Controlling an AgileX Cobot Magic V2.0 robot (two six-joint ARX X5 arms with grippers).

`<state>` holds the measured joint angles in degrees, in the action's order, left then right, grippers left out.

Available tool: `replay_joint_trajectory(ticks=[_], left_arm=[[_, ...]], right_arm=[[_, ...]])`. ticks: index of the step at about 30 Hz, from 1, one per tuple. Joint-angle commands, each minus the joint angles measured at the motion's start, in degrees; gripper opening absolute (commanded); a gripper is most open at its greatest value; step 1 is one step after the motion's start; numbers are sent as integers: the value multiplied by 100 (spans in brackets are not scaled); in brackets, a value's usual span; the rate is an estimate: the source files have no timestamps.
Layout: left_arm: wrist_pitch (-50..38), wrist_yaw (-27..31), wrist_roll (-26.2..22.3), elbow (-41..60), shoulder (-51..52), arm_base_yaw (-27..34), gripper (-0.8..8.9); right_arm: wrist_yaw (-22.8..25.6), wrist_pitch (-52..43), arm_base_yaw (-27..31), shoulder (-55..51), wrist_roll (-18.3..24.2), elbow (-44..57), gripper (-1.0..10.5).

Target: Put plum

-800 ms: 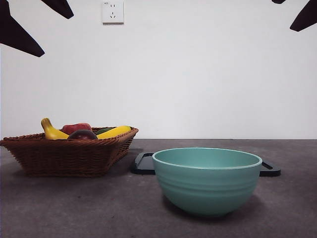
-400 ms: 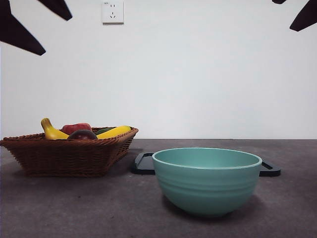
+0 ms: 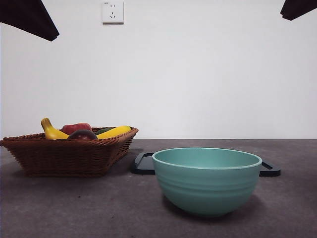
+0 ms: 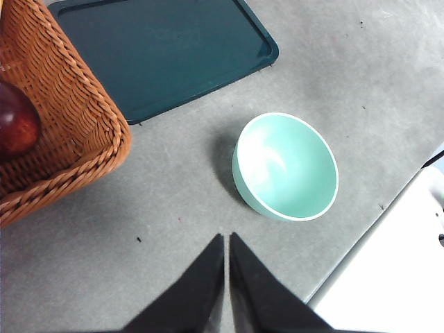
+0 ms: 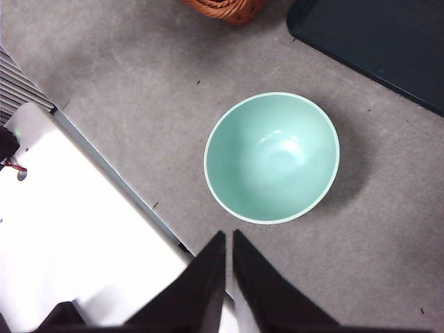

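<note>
The plum (image 3: pixel 82 134) is small, dark maroon and lies in the wicker basket (image 3: pixel 69 153) at the left, among two yellow bananas (image 3: pixel 114 132) and a brighter red fruit (image 3: pixel 76 127). In the left wrist view the plum (image 4: pixel 14 121) shows inside the basket's corner (image 4: pixel 76 118). My left gripper (image 4: pixel 227 239) is shut and empty, high above the table between basket and bowl. My right gripper (image 5: pixel 229 236) is shut and empty, high above the table near the bowl (image 5: pixel 272 157). In the front view the arms show only as dark tips at the top left (image 3: pixel 29 17) and top right (image 3: pixel 297 7).
A teal bowl (image 3: pixel 207 179) stands empty in front, right of the basket. A dark flat tray (image 3: pixel 144 163) lies behind it; it also shows in the left wrist view (image 4: pixel 159 55). The table's edge (image 5: pixel 118 177) runs close to the bowl.
In the front view both grippers have closed, so their dark tips have changed shape. The basket, fruit, bowl and tray have not moved.
</note>
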<state>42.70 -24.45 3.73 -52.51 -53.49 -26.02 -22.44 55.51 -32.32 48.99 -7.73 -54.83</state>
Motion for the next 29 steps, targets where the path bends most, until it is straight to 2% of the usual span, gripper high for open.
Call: replay_joint_trajectory(ticks=[1,21,25,29], left_arm=[[-44,-48,-70,-118,-26,-31,9],[-44,-48,-74,-118,-24,-31,9],[-199,131,-629,-118,184,122,8],[-1036,713,-973,-83,680,629,8]], right_arm=[[-7,-15,-50,33,70,-111,6],[-7,-15,-50,33,70,-111,6],[-7,-15,-50,33,70,-111,6],[-7,-17,-50,33,70,-111,6]])
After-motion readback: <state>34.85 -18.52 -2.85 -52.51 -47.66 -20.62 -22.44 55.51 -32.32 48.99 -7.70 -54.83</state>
